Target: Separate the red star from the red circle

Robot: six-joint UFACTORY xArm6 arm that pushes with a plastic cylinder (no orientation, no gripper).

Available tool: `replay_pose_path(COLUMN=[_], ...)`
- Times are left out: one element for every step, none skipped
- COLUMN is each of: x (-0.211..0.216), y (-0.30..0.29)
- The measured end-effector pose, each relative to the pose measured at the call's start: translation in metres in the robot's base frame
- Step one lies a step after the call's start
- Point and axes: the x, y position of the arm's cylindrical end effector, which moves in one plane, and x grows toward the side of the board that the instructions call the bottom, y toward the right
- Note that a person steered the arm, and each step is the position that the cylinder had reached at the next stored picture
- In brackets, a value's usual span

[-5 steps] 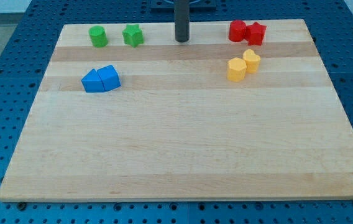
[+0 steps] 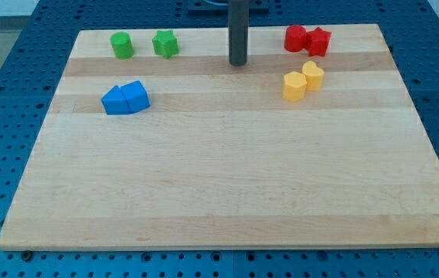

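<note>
Our tip rests left of the touching red circle and red star, probably lining up a push. We have no pincer, only a bare rod.

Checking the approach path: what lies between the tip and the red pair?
Nothing: the camera view shows bare board between my tip and the touching red circle and red star.

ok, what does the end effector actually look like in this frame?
A plain straight rod, dark grey to near black, round in section, with a smooth matte look. My tip ends flat and blunt on the wooden board. No cables, markings or pincer show. The rod's upper part runs out of the view's top, so the mount is not visible.
</note>
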Motion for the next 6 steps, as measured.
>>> replay_pose_path(x=[0.001, 0.001, -0.007, -0.016, -0.016, -0.016], y=[0.057, 0.104, 0.128, 0.129, 0.137, 0.091])
